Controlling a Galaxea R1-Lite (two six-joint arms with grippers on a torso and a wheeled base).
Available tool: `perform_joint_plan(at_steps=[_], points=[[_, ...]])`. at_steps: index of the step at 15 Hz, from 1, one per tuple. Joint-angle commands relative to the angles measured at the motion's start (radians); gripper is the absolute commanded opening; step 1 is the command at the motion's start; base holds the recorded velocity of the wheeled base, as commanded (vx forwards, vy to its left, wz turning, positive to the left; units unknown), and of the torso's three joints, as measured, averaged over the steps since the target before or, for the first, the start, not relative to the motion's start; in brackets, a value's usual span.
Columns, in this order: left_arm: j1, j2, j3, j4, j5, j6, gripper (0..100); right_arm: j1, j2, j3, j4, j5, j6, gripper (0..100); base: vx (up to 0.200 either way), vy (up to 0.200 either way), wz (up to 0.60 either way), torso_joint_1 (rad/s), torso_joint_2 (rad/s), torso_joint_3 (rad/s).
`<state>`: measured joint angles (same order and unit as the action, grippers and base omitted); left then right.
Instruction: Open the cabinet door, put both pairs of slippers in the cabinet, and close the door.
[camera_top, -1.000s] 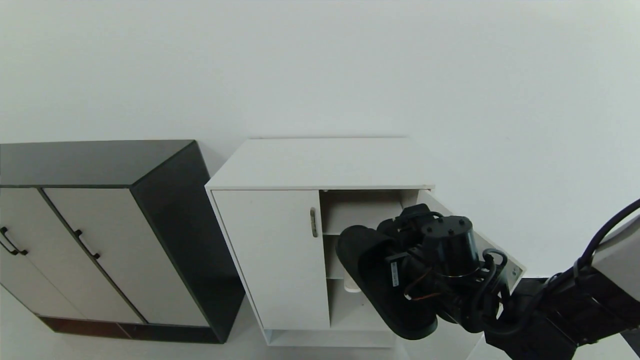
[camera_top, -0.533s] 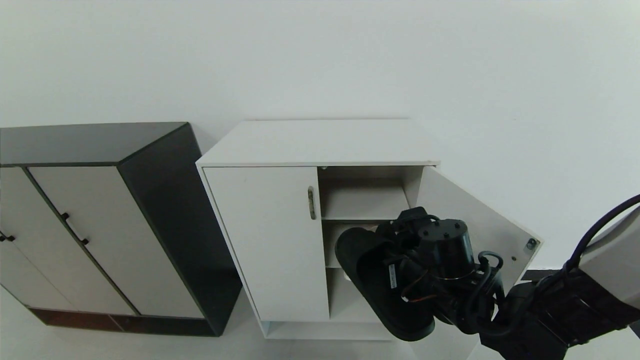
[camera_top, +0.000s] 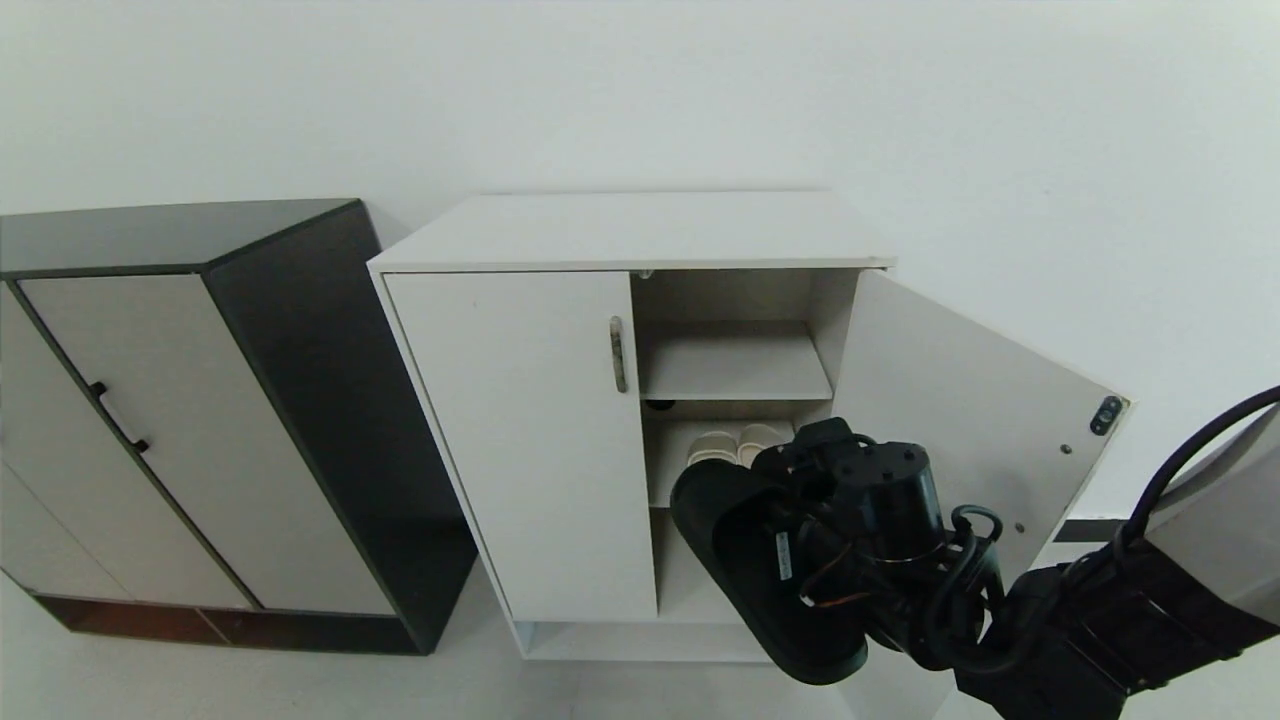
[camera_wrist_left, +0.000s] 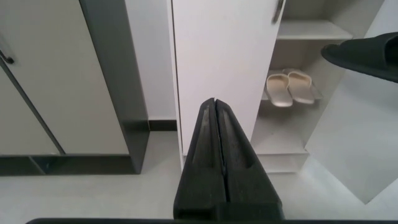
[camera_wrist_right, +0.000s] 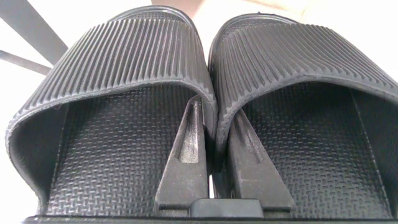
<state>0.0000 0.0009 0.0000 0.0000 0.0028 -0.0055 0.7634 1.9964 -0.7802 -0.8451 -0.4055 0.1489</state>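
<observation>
White wall (camera_top: 640, 90) behind; black slippers (camera_top: 755, 565) pinched between right fingers (camera_wrist_right: 186, 155).

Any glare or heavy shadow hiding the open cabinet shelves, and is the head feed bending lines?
Head view: no glare, cabinet shelves only mildly shaded, its vertical edges slant from the wide lens. Left wrist view: white slippers plainly lit. Right wrist view: black slippers dark inside.

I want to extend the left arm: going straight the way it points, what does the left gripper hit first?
Probably the closed door of the white cabinet: the shut left gripper aims at it. How far off is unclear.
</observation>
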Motion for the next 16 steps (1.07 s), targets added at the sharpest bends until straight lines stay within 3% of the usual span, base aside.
perform_joint_plan(at_steps=[1,13,16], points=[[0.0,0.001,0.0,0.0,0.0,-0.001,0,0.001,0.005,0.001,0.0,0.001,0.0,0,0.0,0.0,0.0,-0.144,0.48,0.334],[0.0,0.001,0.0,0.0,0.0,-0.001,0,0.001,0.027,0.006,-0.026,-0.012,-0.006,0,0.0,0.0,0.0,-0.086,0.45,0.356],[0.0,0.001,0.0,0.0,0.0,-0.001,0,0.001,0.027,0.006,-0.026,-0.012,-0.006,0,0.0,0.0,0.0,-0.002,0.12,0.102]])
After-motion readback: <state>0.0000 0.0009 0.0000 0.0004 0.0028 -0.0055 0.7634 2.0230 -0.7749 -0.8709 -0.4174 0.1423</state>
